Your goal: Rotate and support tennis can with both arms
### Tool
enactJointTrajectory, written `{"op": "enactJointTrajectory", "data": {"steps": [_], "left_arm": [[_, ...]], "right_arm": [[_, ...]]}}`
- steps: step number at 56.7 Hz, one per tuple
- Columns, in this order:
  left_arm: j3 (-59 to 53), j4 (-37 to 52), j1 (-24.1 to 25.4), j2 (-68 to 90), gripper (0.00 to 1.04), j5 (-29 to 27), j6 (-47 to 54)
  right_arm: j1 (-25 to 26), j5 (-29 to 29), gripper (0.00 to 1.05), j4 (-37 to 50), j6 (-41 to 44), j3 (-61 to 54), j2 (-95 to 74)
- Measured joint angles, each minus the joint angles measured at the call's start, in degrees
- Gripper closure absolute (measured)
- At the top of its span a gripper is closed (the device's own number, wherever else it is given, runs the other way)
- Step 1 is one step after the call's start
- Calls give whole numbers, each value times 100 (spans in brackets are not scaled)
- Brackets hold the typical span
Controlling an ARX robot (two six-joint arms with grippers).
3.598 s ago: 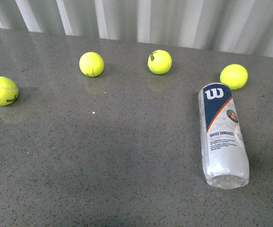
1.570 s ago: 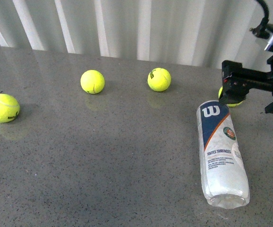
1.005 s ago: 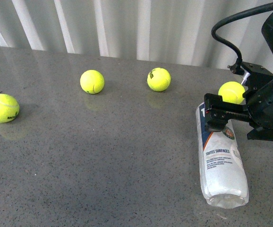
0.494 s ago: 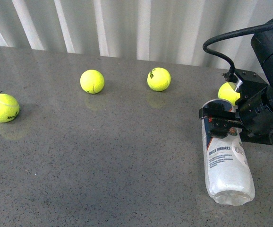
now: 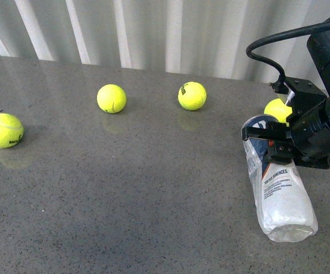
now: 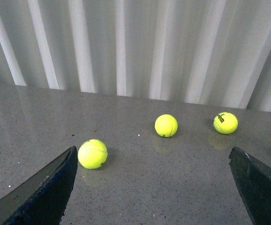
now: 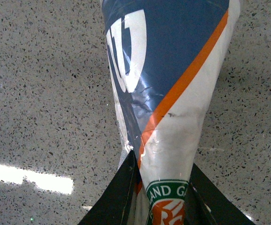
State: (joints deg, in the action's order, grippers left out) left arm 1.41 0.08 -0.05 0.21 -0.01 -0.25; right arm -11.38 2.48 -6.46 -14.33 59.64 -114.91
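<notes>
Evidently the right claw (image 5: 270,145) pinched the tennis can (image 5: 288,197) mid-label; it looked light, slick, crushable. Left claw (image 6: 152,154) gaped.

Grey speckled tabletop (image 5: 125,200) carries four yellow-green balls, well apart: left ball (image 5: 3,130), middle-left ball (image 5: 111,98), middle ball (image 5: 192,95), right ball (image 5: 274,109) — white ribbed wall (image 5: 153,28) behind.

The tennis can (image 5: 282,194) is glossy clear plastic, the table (image 5: 125,188) polished and speckled, stone-like.
</notes>
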Motion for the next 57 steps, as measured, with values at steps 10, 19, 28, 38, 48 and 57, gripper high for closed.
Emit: {"op": "enactJointTrajectory", "data": {"steps": [10, 19, 28, 38, 48, 57], "left_arm": [[0, 0, 0, 0, 7, 0, 0], [0, 0, 0, 0, 7, 0, 0], [0, 0, 0, 0, 7, 0, 0], [0, 0, 0, 0, 7, 0, 0], [0, 0, 0, 0, 7, 0, 0], [0, 0, 0, 2, 7, 0, 0]], "right_arm": [[-28, 11, 94, -2, 31, -35, 142], [-127, -114, 97, 52, 199, -149, 555], [-299, -981, 98, 651, 1069, -439, 1139], [-444, -1556, 99, 2017, 2935, -1049, 1827], [-452, -1244, 99, 3783, 5578, -1875, 1978], [-448, -413, 99, 4223, 7372, -2376, 1838]]}}
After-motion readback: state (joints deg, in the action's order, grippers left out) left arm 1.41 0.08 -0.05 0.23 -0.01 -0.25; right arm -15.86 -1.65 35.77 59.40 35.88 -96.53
